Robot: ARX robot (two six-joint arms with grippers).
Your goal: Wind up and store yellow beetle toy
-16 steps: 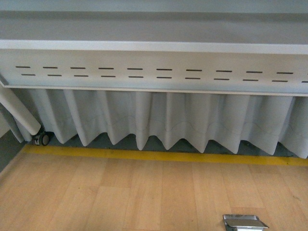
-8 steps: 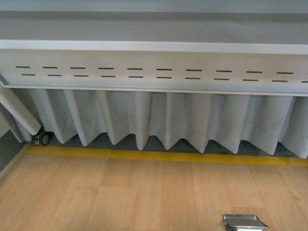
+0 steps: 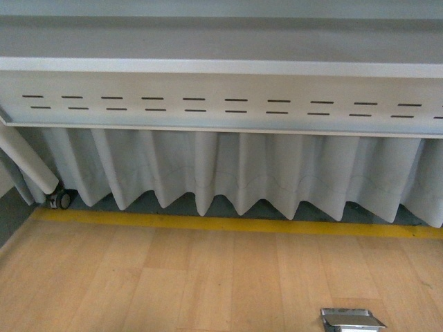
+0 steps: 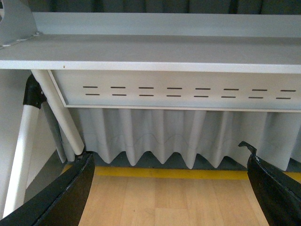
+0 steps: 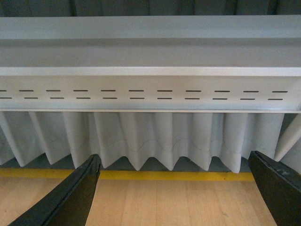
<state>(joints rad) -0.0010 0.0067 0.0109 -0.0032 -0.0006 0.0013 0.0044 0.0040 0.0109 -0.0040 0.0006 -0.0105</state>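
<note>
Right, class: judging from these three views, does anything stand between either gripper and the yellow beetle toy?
That cannot be judged: the toy shows in no view. The left gripper and right gripper, both open, face wooden floor, a yellow floor line and a white pleated curtain under a grey table.

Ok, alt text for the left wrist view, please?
The left gripper has its black jaws wide apart, holding nothing. Beyond them: a grey table with a slotted panel, a white pleated curtain, a yellow floor line and wood floor. No toy car shows.
</note>
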